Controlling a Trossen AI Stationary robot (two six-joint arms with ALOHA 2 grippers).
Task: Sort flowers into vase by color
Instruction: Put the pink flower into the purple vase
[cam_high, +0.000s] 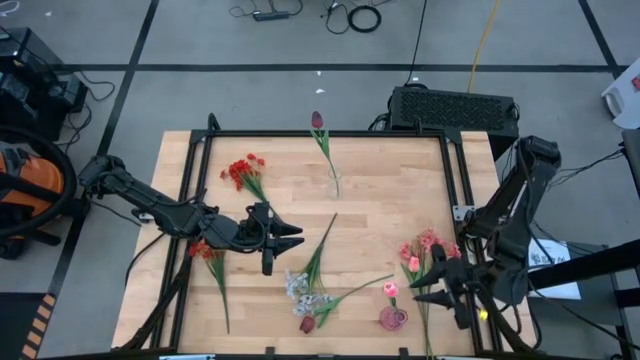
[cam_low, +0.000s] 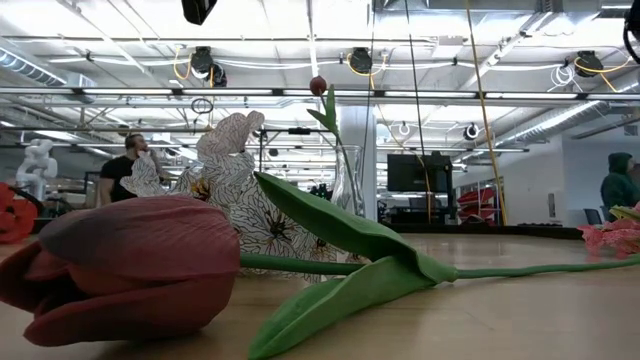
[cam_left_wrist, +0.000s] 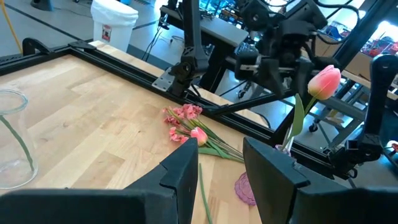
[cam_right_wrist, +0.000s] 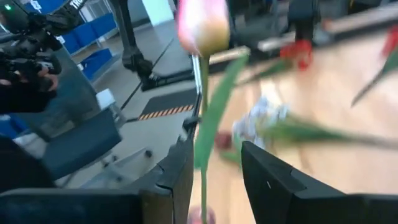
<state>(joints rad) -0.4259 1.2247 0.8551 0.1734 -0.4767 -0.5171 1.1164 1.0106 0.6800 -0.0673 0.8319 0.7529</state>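
Standing a pink tulip bud on its green stem in the small pink glass vase near the table's front right looks like the step in hand: the right gripper sits just beside that stem, and the right wrist view shows the stem running between its two spread fingers, released or about to be, though I cannot tell if either finger touches it. The next move probably calls for backing away without tipping the stem. A clear glass vase at the back middle already holds one dark maroon tulip. The left gripper hovers open and empty over the table's middle, near the loose red-cluster sprig. Still lying on the wooden table: another bright red cluster, a pale white-grey spray, a maroon bud and a bunch of pink blossoms.
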